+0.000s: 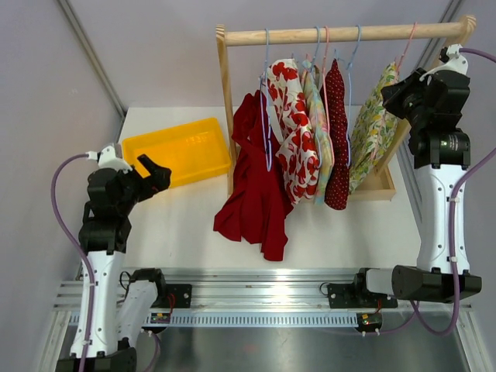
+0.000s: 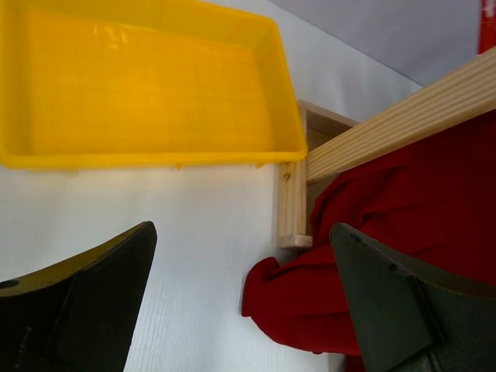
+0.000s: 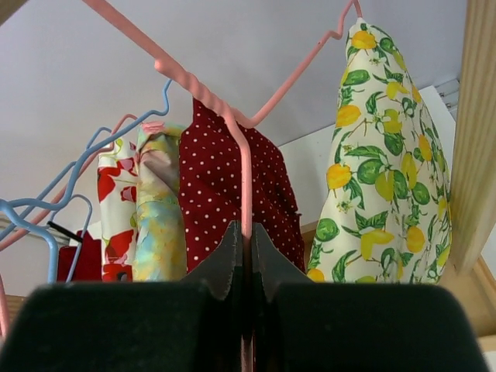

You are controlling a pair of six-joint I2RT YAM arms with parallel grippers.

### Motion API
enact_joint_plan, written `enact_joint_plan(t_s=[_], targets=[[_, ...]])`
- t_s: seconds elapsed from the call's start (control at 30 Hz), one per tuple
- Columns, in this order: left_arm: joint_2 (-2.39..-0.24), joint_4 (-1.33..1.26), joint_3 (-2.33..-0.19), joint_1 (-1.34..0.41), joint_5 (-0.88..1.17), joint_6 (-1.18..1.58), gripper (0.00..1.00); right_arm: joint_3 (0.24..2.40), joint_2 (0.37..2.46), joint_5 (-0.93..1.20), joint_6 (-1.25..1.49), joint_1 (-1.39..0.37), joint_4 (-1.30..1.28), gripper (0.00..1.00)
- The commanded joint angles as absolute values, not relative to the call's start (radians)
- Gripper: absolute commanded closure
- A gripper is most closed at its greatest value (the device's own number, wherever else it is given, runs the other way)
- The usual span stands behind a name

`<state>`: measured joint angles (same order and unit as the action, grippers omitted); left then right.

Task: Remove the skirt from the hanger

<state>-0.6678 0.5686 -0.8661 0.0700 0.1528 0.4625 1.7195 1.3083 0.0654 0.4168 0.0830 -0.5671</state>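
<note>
clamps pink hanger in right gripper, jaws clenched, with lemon-print skirt hanging at right end of wooden rack, hemmed between polka-dot garment and rack post. holds left gripper released near yellow bin.

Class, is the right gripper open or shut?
Shut: the right gripper pinches the pink hanger wire in the wrist view.

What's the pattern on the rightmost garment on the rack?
That garment has yellow lemons, green leaves on white; clearest in right wrist view.
</note>
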Motion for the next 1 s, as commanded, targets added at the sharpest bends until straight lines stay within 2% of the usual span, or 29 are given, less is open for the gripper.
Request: enact_joint_plan(t_s=[0.0,0.2,0.33,0.5,0.53,0.67,0.97], targets=[[-0.728,0.48,-1.081,-0.039,0.149,0.416,0.01,1.856,1.313,0.069,0.416,0.083,-0.59,1.0],[-0.932,0.509,-1.458,-0.349,0.035,0.325,0.01,2.026,1.305,0.058,0.422,0.083,-0.679,1.0],[-1.072,0.531,-1.659,-0.517,0.057,0.298,0.01,2.026,1.244,0.066,0.417,0.083,-0.713,1.0],[-1.268,0.638,-1.932,-0.868,0.003,0.181,0.01,1.956,1.134,0.075,0.411,0.083,-0.771,1.0],[-1.314,0.643,-1.959,-0.92,-0.064,0.166,0.01,1.948,1.117,0.081,0.414,0.083,-0.794,1.0],[-1.435,0.644,-2.029,-1.13,-0.095,0.112,0.01,1.866,1.004,0.164,0.445,0.083,-0.813,1.0],[-1.575,0.554,-1.965,-1.359,-0.104,0.091,0.01,1.792,0.81,0.213,0.483,0.083,-0.907,1.0]])
